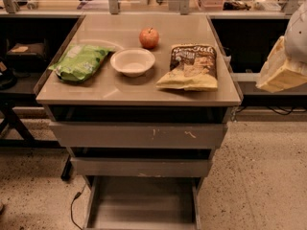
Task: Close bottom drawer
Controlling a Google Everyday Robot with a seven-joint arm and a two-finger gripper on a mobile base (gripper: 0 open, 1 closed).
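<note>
The bottom drawer (143, 204) stands pulled out at the foot of the grey cabinet. Its flat grey tray floor and side rails show, and its front panel runs off the lower edge of the view. Above it sit the mid-width drawer front (141, 167) with a chipped lower edge and the widest front (139, 135) with pale scratches. My gripper (280, 67) is a pale yellowish shape at the far right, level with the cabinet top. It is well above and to the right of the bottom drawer and touches nothing.
On the cabinet top (110, 90) lie a green bag (78, 62), a white bowl (132, 61), a red apple (149, 38) and a chip bag (191, 67). Dark shelving flanks both sides. A cable (74, 210) trails on the speckled floor at the left.
</note>
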